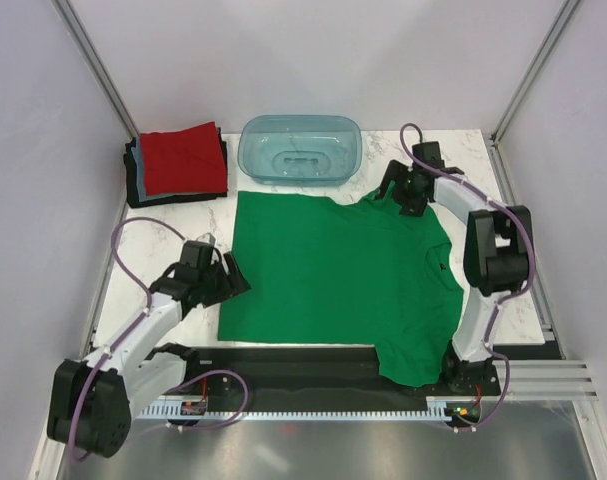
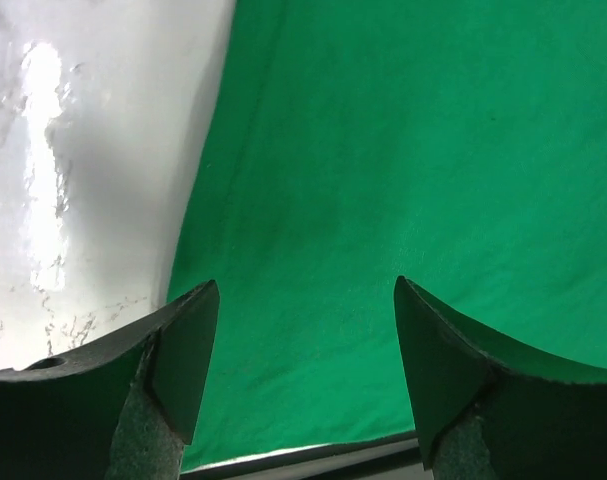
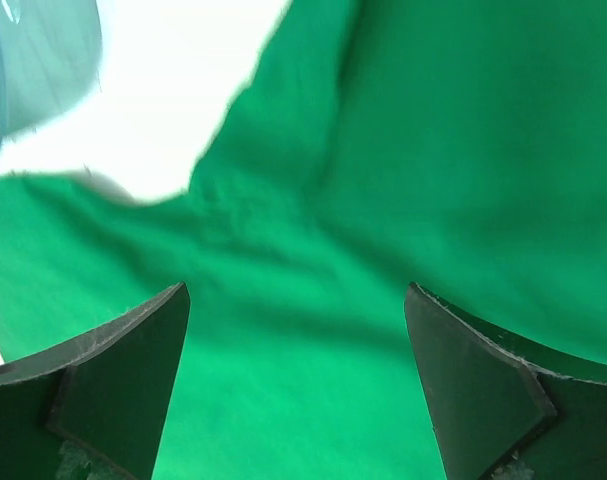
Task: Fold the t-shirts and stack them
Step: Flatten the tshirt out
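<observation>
A bright green t-shirt lies spread flat in the middle of the table, one sleeve hanging over the near edge. A stack of folded t-shirts, red on top with light blue and black below, sits at the back left. My left gripper is open and empty at the shirt's left edge; in the left wrist view green cloth shows between the jaws. My right gripper is open and empty over the shirt's far right sleeve, and in the right wrist view it hovers over wrinkled green cloth.
A translucent teal plastic tub stands at the back centre, just beyond the shirt. The white marble table is bare to the left of the shirt. A black rail runs along the near edge. Frame posts stand at the corners.
</observation>
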{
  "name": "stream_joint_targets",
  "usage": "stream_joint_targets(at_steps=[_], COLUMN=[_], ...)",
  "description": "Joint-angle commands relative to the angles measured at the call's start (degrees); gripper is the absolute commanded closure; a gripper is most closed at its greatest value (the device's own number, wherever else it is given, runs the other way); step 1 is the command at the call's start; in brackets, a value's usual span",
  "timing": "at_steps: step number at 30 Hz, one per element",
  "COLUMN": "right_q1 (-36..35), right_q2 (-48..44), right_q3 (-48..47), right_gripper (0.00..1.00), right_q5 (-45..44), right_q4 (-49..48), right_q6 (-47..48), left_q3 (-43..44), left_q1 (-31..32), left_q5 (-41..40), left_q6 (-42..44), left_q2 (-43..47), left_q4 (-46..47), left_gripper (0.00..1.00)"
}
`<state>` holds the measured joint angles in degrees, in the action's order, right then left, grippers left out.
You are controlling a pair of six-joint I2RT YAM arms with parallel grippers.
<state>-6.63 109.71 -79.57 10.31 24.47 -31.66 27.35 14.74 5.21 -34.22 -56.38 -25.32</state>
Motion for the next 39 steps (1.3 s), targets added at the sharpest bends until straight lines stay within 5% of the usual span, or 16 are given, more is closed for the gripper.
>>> stream_joint_targets(at_steps=[1, 24, 33, 36, 37, 39], right_q1=[0.04, 0.65, 3.12, 3.03, 3.03, 3.38], right_q2=[6.55, 23.61, 31.78, 35.73, 37.14, 41.36], right_q3=[-8.2, -22.12, -32.65, -34.95, -37.13, -41.87], right_gripper=[0.05, 0.07, 0.08, 0.08, 0.08, 0.07], right_q5=[2.88, 5.33, 19.98, 23.88, 23.19, 22.13], right_q4=[-3.81, -10.04, -33.05, -60.85, -77.65, -86.22], right_q6=[-1.92, -6.91, -32.02, -56.6, -63.02, -77.55], left_q3=[-3.27, -4.77, -4.68, -4.68, -4.68, -4.5], left_q1=[0.2, 0.29, 0.2, 0.2, 0.29, 0.29], left_q5=[-3.8, -1.17, -0.82, -0.82, -0.64, -0.64], left_q6=[-6.47, -4.28, -4.02, -3.93, -3.84, -3.84], left_q2=[4.68, -0.22, -1.27, -1.28, -1.28, -1.54], left_q4=[6.33, 11.96, 12.31, 12.49, 12.49, 12.58], left_gripper=[0.23, 0.36, 0.39, 0.4, 0.4, 0.4])
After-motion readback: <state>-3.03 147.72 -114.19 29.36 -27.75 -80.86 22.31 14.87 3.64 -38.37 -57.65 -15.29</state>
